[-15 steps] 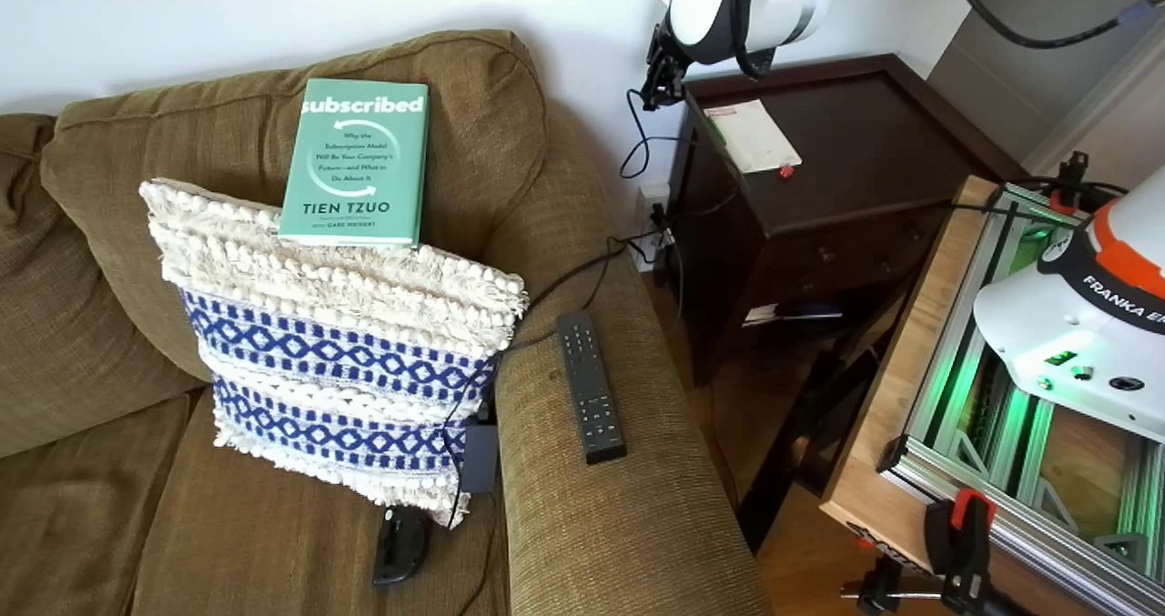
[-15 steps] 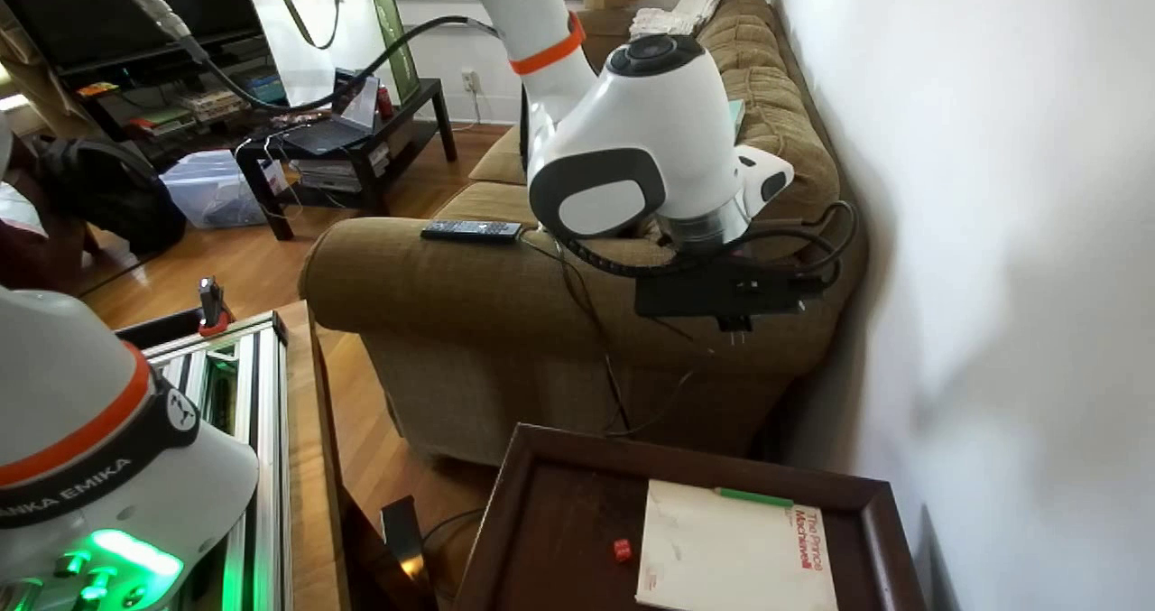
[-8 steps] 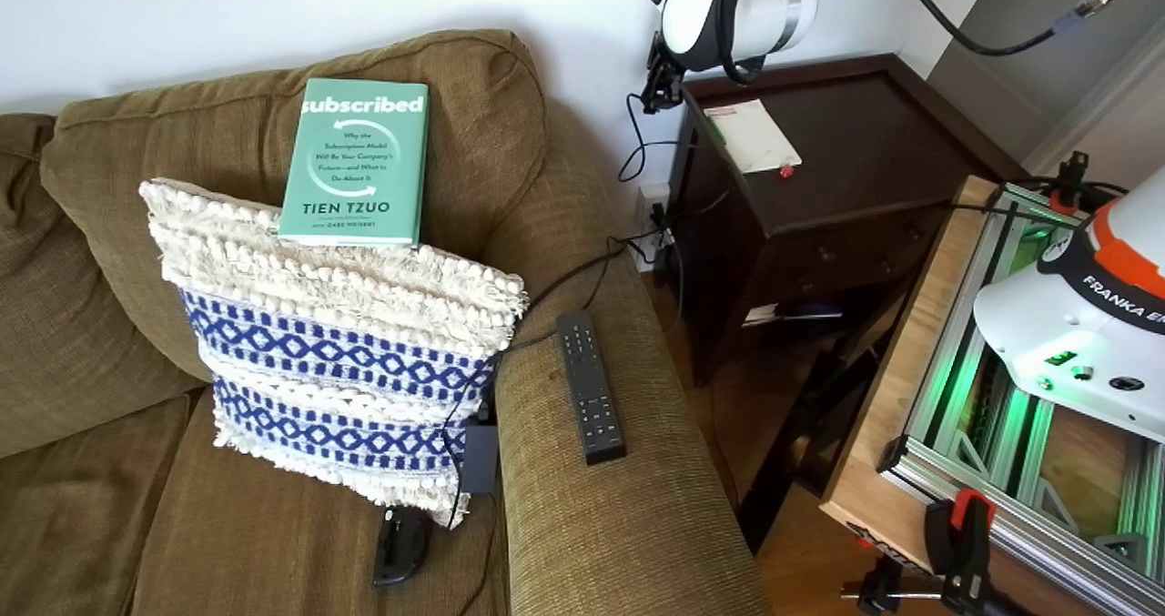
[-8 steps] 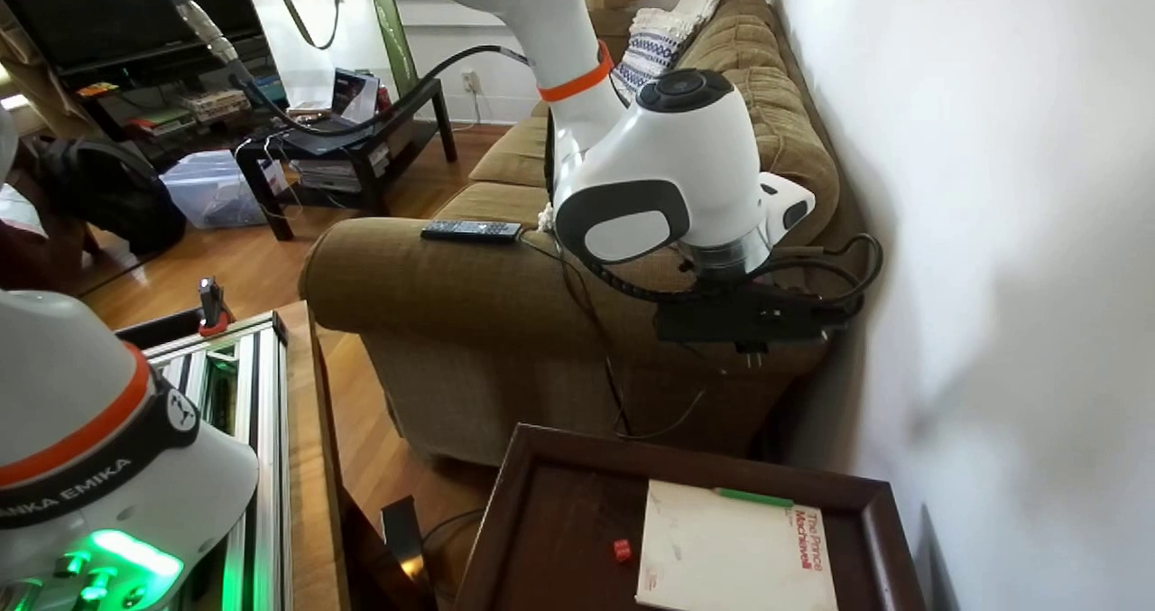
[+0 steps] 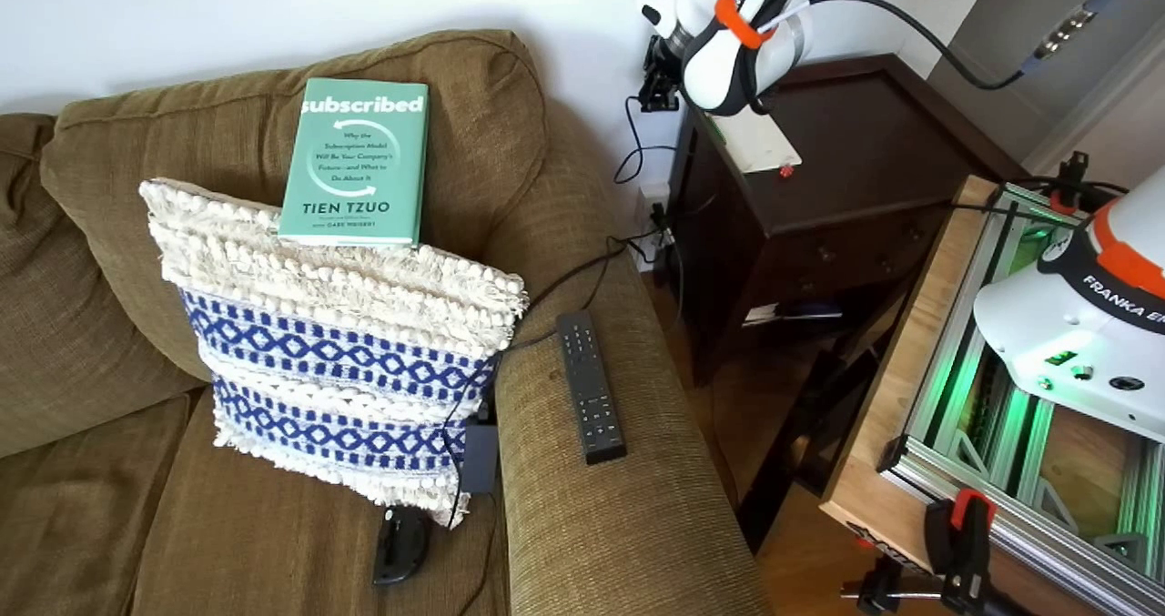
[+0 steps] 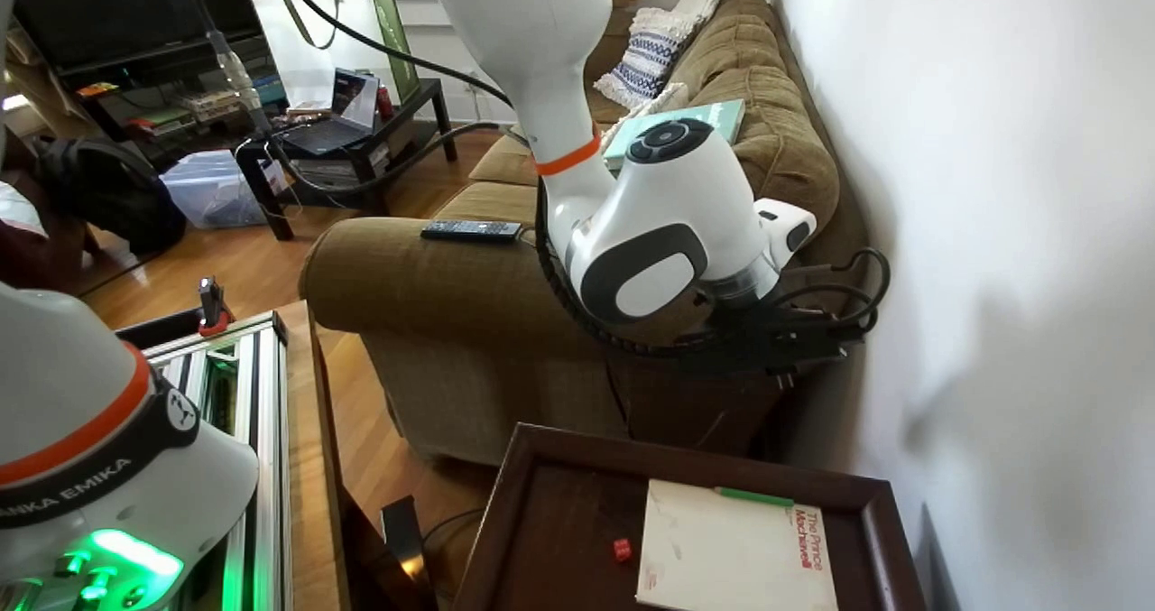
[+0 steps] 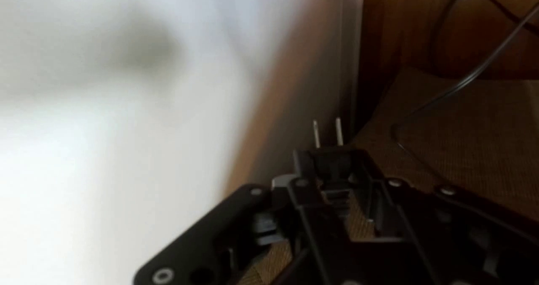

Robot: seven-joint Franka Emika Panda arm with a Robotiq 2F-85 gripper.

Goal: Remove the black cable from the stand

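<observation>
My gripper (image 5: 660, 102) is shut on a black plug (image 7: 334, 161) of the black cable. Its two metal prongs point away from the fingers in the wrist view; they also show in an exterior view (image 6: 786, 381). The black cable (image 5: 638, 138) hangs from the gripper in a small loop by the wall. A thin cord (image 7: 476, 73) in the wrist view may be part of it. The stand (image 5: 874, 152) is dark reddish-brown; its rimmed top also shows in an exterior view (image 6: 559, 539). The gripper is above and beyond the stand's edge, between wall and sofa.
The white wall (image 6: 974, 232) is close beside the gripper. The brown sofa (image 6: 433, 277) bears a remote (image 5: 592, 388). A pale book (image 6: 731, 548), a green pencil (image 6: 754, 497) and a red die (image 6: 622, 550) lie on the stand. An outlet (image 5: 653, 202) with other cords is below.
The gripper has moved lower and closer to the wall, still holding the plug. The forearm has swung into view. The hanging cable has shifted slightly left in an exterior view.
</observation>
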